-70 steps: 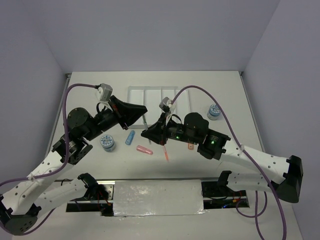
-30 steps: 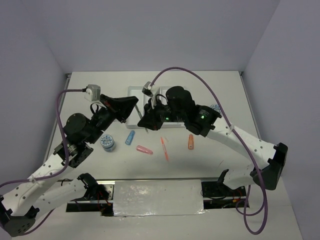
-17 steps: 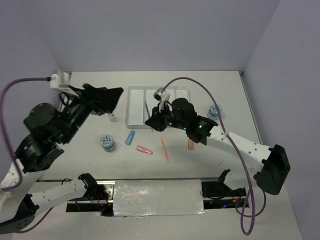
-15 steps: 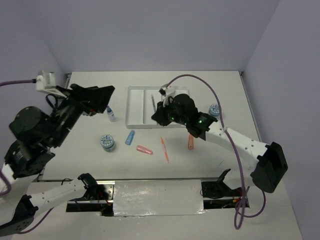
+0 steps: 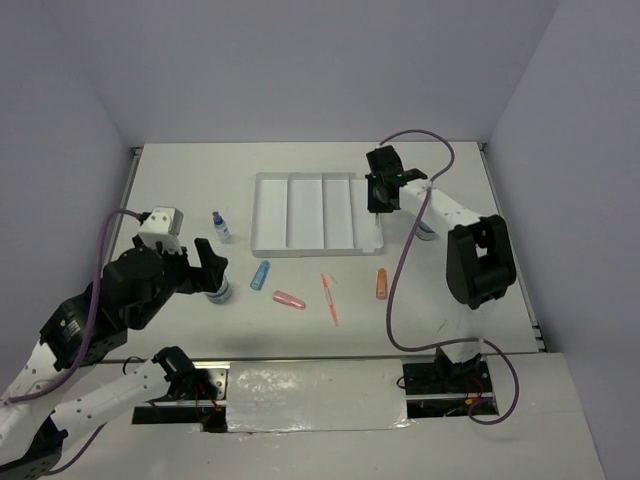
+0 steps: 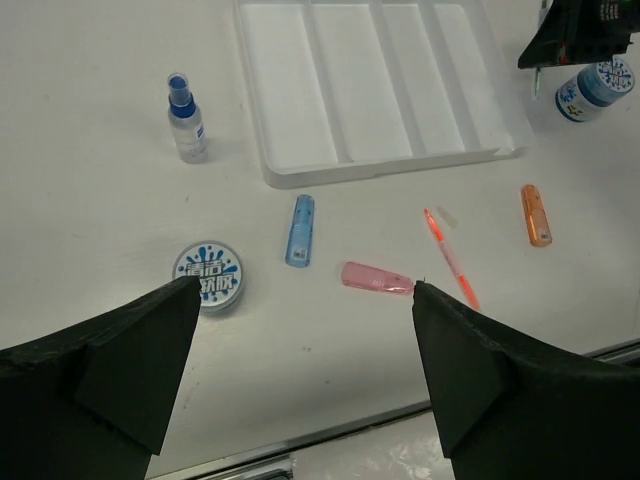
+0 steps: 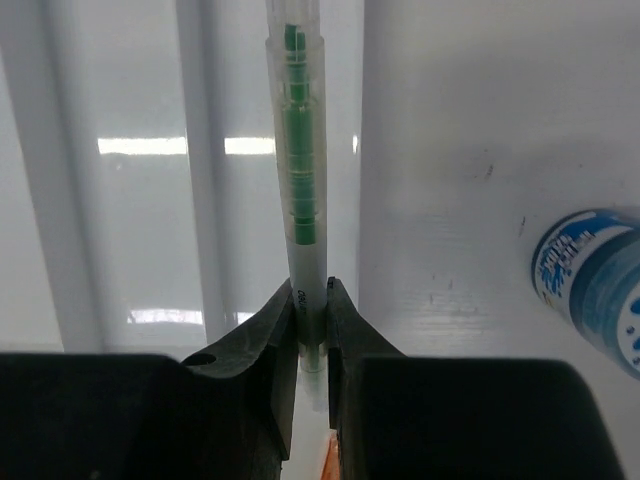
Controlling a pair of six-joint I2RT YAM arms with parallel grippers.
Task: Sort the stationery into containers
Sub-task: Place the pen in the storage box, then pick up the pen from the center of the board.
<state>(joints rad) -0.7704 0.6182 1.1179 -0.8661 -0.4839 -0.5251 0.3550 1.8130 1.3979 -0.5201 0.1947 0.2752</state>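
My right gripper (image 7: 310, 300) is shut on a thin green pen (image 7: 298, 150), held over the rightmost compartment of the white tray (image 7: 130, 200); from above that gripper (image 5: 378, 198) is at the tray's (image 5: 300, 212) far right corner. My left gripper (image 6: 306, 290) is open and empty, high above the near left table (image 5: 208, 268). On the table lie a blue-capped bottle (image 6: 186, 104), a patterned disc (image 6: 208, 277), a blue stick (image 6: 301, 230), a pink stick (image 6: 376, 278), an orange pen (image 6: 450, 258) and an orange stick (image 6: 536, 214).
A second patterned disc (image 5: 428, 228) sits right of the tray, close under the right forearm (image 7: 590, 280). All tray compartments look bare. The loose items lie in a row between the tray and the table's near edge.
The left arm has drawn back to the near left and its gripper has opened; the bottle now stands uncovered. The right arm has swung the green pen across the tray to its far right corner.
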